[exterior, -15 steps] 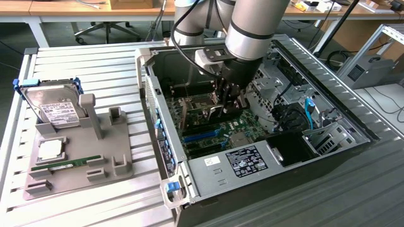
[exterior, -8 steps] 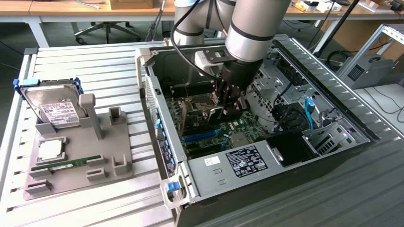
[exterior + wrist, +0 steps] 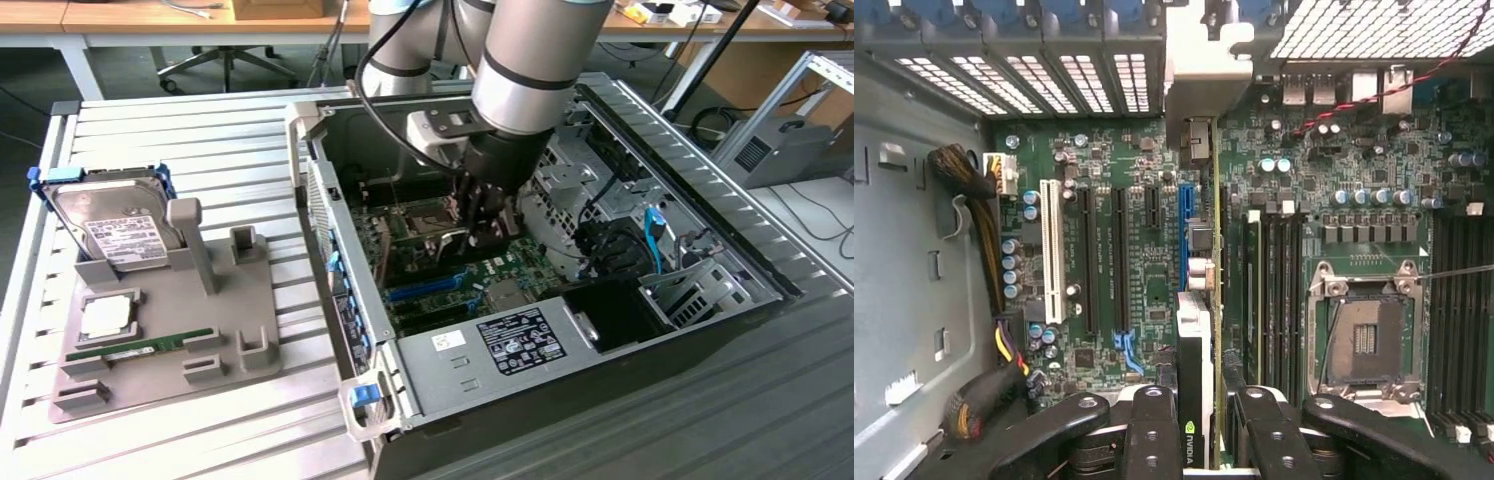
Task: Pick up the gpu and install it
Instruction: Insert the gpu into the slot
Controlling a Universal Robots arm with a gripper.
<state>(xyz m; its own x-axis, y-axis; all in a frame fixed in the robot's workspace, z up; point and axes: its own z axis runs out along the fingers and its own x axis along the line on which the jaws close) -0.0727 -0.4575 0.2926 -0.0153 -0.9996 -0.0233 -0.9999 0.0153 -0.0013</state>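
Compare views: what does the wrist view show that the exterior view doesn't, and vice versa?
Wrist view: the gpu edge-on, clamped in the gripper, beside the blue slot. Exterior view: the grey tray holding the hard drive and RAM stick, outside the case, plus the arm. Both: the motherboard and the gripper down inside the case.

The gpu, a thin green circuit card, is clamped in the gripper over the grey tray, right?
No. The wrist view shows the gpu clamped in the gripper over the green motherboard inside the grey metal computer case.
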